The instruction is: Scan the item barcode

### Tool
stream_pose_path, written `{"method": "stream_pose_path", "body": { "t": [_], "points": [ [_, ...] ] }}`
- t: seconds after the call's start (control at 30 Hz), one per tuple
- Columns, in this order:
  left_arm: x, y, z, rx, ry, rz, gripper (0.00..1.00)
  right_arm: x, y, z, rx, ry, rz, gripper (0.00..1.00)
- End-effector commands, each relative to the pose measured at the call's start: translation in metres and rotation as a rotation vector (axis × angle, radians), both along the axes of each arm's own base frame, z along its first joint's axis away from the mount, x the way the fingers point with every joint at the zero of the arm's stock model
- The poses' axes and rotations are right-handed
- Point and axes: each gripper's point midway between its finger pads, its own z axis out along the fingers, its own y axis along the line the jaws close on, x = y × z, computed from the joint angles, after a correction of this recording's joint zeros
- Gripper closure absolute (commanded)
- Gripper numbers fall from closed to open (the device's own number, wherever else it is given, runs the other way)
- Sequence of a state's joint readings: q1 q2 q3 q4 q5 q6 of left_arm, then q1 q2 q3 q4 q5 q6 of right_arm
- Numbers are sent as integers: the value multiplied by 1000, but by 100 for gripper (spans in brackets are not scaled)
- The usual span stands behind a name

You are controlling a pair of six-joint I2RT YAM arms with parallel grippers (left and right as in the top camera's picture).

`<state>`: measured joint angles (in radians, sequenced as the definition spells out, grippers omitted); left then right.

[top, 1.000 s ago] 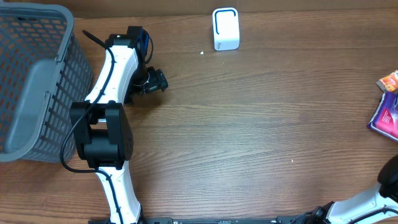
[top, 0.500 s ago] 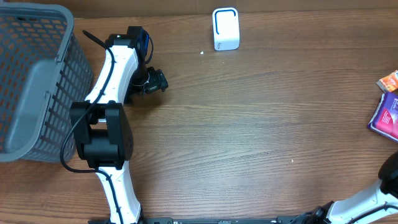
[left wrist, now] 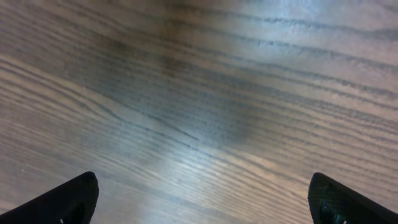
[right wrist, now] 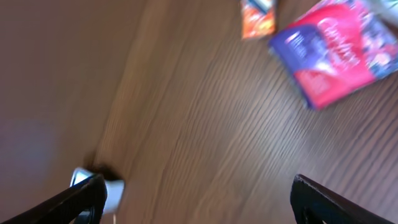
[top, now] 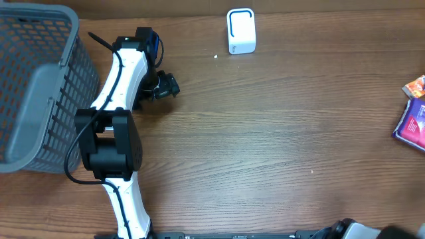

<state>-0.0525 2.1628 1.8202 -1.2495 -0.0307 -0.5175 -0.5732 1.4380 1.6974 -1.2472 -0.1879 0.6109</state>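
A purple and pink packet (top: 413, 126) lies at the table's right edge, with a small orange packet (top: 415, 86) just behind it. The white scanner (top: 241, 30) stands at the back centre. In the right wrist view the purple packet (right wrist: 336, 53) and the orange packet (right wrist: 258, 17) lie ahead at the upper right. There the scanner (right wrist: 102, 186) peeks out beside the left finger. My right gripper (right wrist: 199, 202) is open and holds nothing. My left gripper (top: 174, 86) rests at the back left. It is open (left wrist: 205, 202) over bare wood.
A grey mesh basket (top: 33, 86) stands at the far left beside the left arm (top: 113, 133). Only a bit of the right arm (top: 358, 231) shows at the bottom edge of the overhead view.
The right arm has drawn back toward the bottom right and almost left the overhead view. The left arm, the packets and the scanner have not moved.
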Motion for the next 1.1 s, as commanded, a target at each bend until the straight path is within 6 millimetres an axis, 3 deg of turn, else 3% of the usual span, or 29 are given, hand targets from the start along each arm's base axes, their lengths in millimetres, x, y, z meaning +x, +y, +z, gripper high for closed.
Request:
{"method": "stream_pose_path", "body": {
  "t": [0.0, 0.23, 0.47, 0.77, 1.07],
  "points": [
    [5, -2, -4, -7, -12, -17, 0, -15, 48, 30, -67, -74, 159, 5],
    [25, -3, -3, -10, -94, -18, 0, -45, 120, 22, -90, -94, 368, 5],
    [31, -3, -2, -11, -119, -18, 0, -72, 158, -18, -64, -24, 506, 3],
    [31, -3, -2, -11, -119, -18, 0, -96, 165, -47, 14, 150, 521, 0],
    [31, -3, -2, -11, -119, -18, 0, -95, 155, -60, -20, 228, 521, 0]
  ]
}}
